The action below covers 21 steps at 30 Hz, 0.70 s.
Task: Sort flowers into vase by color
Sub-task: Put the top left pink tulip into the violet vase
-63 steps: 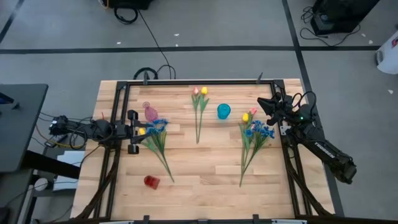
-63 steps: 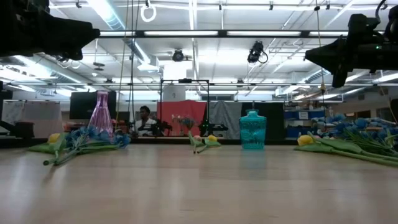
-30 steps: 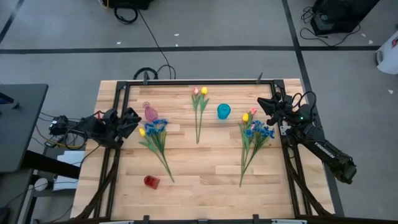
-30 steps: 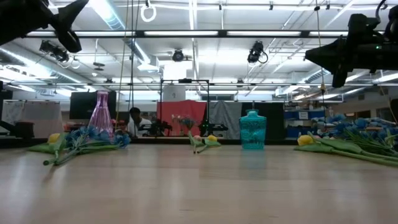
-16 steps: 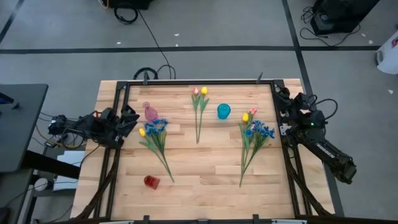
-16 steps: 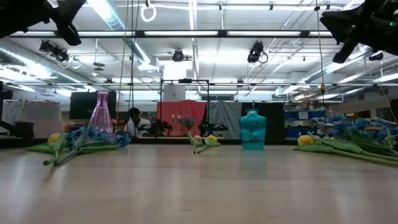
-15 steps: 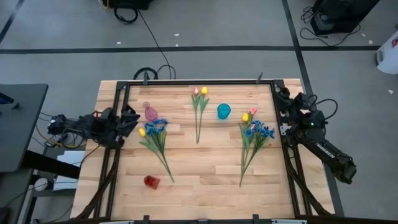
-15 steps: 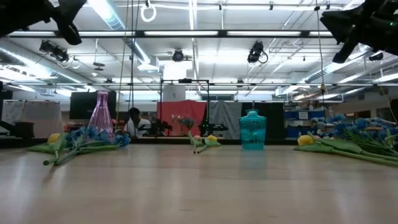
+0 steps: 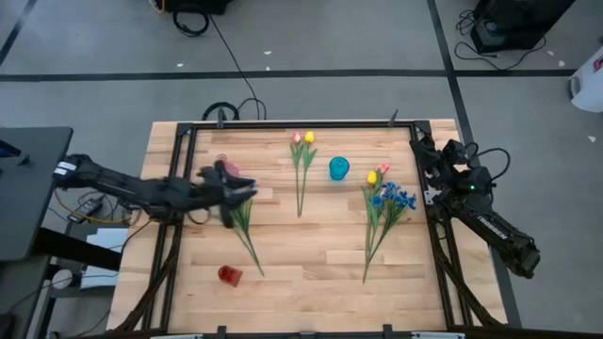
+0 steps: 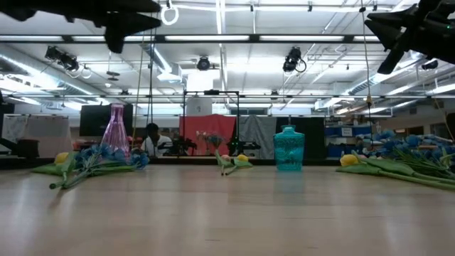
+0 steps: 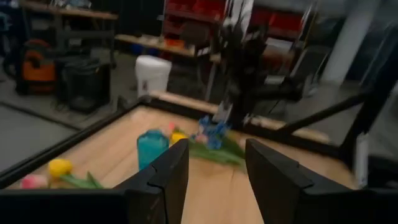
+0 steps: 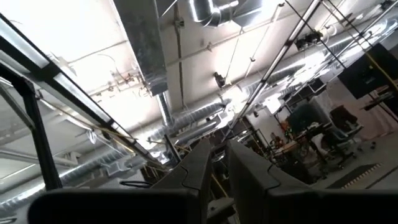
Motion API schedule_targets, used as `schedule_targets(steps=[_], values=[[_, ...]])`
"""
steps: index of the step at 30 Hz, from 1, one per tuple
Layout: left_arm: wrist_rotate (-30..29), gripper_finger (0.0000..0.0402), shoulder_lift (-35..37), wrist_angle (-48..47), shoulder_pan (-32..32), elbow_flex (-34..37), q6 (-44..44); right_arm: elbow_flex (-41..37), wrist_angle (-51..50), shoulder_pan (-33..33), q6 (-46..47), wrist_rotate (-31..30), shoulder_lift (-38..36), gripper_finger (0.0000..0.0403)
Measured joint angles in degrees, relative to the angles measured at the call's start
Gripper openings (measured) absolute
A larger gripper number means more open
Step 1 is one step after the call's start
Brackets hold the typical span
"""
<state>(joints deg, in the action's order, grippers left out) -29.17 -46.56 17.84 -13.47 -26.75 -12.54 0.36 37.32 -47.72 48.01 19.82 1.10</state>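
Flowers (image 9: pixel 302 162) between two vases (image 9: pixel 338 169)

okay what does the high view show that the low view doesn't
Only the high view shows the red vase lying near the table's front, and the left gripper reaching over the left bunch of flowers.

Only the low view shows the room behind, with a person seated beyond the pink vase.

Both show the teal vase, the middle tulips and the right bunch.

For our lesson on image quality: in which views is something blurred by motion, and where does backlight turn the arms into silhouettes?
High view: the left gripper smears over the left flower bunch. Left wrist view: soft throughout, the teal vase included. Low view: ceiling lights leave both arms black silhouettes. Right wrist view: bright ceiling glare behind its dark fingers.
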Motion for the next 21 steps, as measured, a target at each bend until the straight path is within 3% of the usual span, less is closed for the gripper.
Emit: schedule_targets(steps=[12,16,21], values=[[-1.7,0.0163,-29.3,-2.2,5.7,-17.6,-2.3,0.0,-2.6,0.0,-4.6,11.8,0.0,0.0065],[-0.5,0.0163,-35.7,-7.6,9.8,-22.6,-8.5,0.0,-8.7,0.5,-9.8,10.6,1.0,0.0065],[5.3,0.0163,-42.8,-13.2,16.9,-26.0,-15.0,0.7,-8.1,0.9,-17.6,8.1,3.7,0.0065]])
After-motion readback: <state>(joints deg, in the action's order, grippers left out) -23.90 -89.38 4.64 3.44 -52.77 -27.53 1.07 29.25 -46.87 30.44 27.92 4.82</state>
